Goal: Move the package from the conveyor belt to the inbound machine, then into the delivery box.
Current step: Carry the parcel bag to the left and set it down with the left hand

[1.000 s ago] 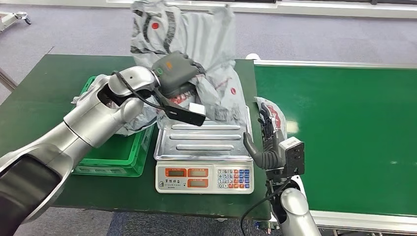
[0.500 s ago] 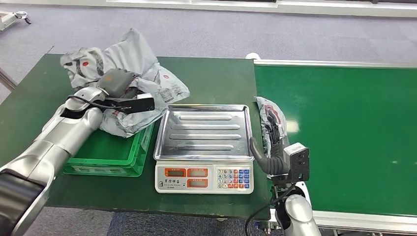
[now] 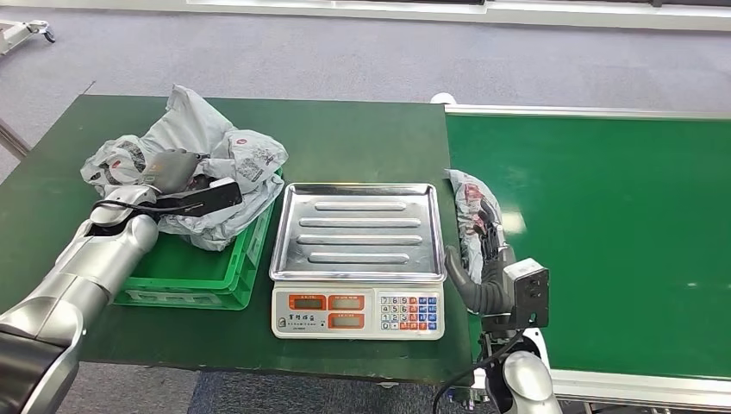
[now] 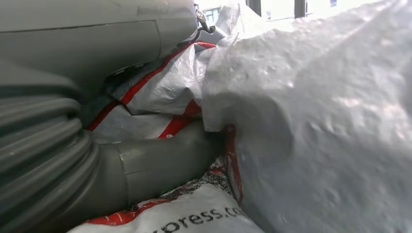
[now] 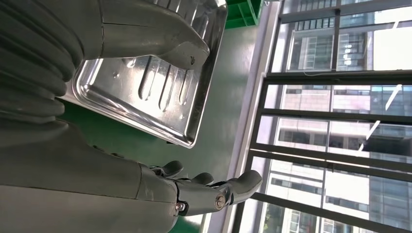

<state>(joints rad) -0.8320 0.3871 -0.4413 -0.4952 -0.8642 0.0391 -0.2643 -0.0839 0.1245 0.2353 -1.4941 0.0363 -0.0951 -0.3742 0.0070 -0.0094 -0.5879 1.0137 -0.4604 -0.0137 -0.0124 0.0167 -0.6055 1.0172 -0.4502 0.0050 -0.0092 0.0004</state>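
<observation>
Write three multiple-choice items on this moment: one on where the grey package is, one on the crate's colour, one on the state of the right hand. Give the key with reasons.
1. Where is the grey package?
A. On the scale's tray
B. Over the far end of the crate, in the left hand's grip
C. On the conveyor belt

2. What colour is the crate?
A. Green
B. Blue
C. Red

3. What state is the right hand in?
A. Holding the grey package
B. Pressing the scale's keys
C. Open, holding nothing

Key: 1 B, since the head view shows the left hand holding the package above the crate's far end, while the steel tray is bare. 2 A, since the crate's rim and walls are green. 3 C, since the right wrist view shows its fingers apart with nothing between them.
</observation>
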